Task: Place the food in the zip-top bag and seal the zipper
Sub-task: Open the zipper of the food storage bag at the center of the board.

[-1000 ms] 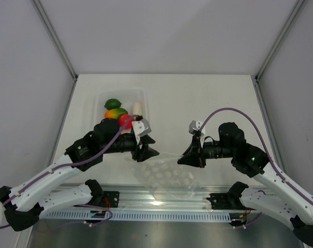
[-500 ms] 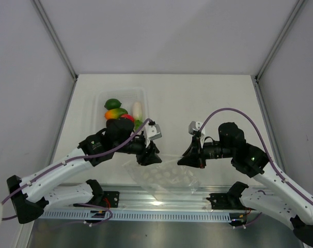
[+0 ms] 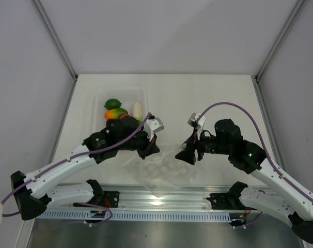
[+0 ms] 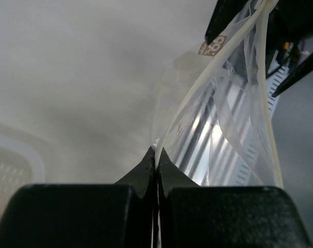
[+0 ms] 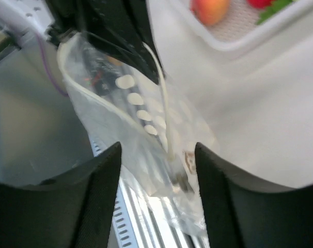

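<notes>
The zip-top bag hangs crumpled and transparent above the table's near edge between my two arms. My left gripper is shut on the zipper, the pale strip along the bag's left end, pinched at the fingertips. My right gripper stands open at the bag's right end, and the bag shows between its spread fingers. The food sits in the white tray: a green piece, the mango, the radish, and the peach.
The metal rail with both arm bases runs just under the bag's near edge. The left arm covers the tray's near part. Grey walls enclose the table on three sides.
The left gripper shut on the zipper strip. The right gripper opened, let go of the bag and shifted slightly left.
</notes>
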`<move>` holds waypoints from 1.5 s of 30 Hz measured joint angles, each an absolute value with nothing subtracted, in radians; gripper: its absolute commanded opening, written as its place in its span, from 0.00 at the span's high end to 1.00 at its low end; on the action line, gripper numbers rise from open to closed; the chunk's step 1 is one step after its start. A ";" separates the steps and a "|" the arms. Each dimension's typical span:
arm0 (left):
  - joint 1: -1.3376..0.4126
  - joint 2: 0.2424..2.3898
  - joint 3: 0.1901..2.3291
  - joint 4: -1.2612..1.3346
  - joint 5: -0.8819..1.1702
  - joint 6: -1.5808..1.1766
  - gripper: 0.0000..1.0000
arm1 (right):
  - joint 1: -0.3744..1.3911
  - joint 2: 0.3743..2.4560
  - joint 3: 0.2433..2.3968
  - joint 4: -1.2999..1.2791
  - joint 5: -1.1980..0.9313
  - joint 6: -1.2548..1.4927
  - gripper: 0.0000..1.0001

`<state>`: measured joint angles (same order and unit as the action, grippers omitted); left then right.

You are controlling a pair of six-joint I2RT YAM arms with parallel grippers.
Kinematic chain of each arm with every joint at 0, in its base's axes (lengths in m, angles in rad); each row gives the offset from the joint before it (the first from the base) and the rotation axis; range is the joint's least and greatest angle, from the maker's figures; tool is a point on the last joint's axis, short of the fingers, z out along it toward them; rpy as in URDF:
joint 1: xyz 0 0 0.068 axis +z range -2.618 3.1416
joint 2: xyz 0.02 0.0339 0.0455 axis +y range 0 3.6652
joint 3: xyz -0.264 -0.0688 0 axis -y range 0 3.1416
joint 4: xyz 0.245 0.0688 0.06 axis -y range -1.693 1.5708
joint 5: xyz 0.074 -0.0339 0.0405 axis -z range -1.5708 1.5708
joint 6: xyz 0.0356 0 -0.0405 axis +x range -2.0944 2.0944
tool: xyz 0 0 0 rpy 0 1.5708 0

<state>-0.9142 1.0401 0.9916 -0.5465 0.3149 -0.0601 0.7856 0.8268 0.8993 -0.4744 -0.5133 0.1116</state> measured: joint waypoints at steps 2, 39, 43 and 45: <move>-0.914 1.041 0.993 -0.545 0.229 -0.101 0.99 | 0.780 0.846 0.915 -0.488 -0.444 0.133 0.01; -1.066 1.315 1.223 -0.582 -0.788 -0.948 1.00 | 0.848 1.242 1.192 -0.578 0.188 0.770 1.00; -1.057 1.227 1.118 -0.495 -0.728 -0.901 0.99 | 0.848 1.241 1.187 -0.604 0.250 0.719 1.00; -1.041 1.174 1.043 -0.422 -0.662 -0.859 0.99 | 0.848 1.241 1.187 -0.606 0.273 0.685 1.00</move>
